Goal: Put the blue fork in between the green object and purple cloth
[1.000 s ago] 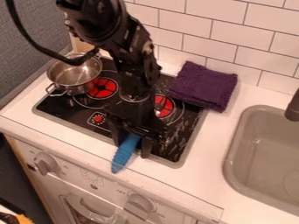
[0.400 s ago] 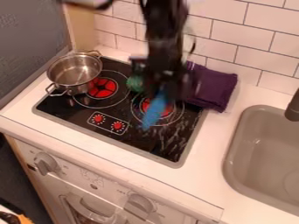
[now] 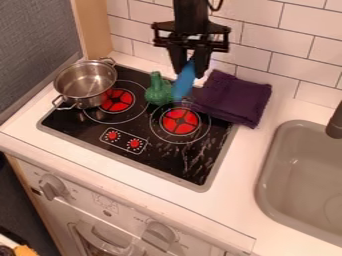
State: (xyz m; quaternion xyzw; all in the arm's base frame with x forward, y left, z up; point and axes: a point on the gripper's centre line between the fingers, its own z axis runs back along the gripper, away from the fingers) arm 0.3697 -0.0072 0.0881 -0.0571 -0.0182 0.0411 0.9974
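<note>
The metal pot [image 3: 85, 82] was set at the far left of the stove [image 3: 80, 122], where, it was judged, no part in the task was given to it. The green object [image 3: 159, 91] was stood upright near the back burner, as the left bound of the wanted spot. Just to its right the blue fork [image 3: 184, 86] was held, clamped in the hand [image 3: 190, 74] and pointed downward, presumably so that it could be lowered between its neighbours; a nudge to the green object seemed the chief risk. The purple cloth [image 3: 232, 99] was laid folded as the right bound, across the stove's edge and the pale surface [image 3: 237, 167]. Beyond these, the room was bounded by a grey wall [image 3: 33, 30], a wooden panel [image 3: 99, 27] and white tiles [image 3: 257, 45]; a grey sink [image 3: 263, 187] was set into the surface at the right, overlooked by a dark tap [image 3: 336, 122].
</note>
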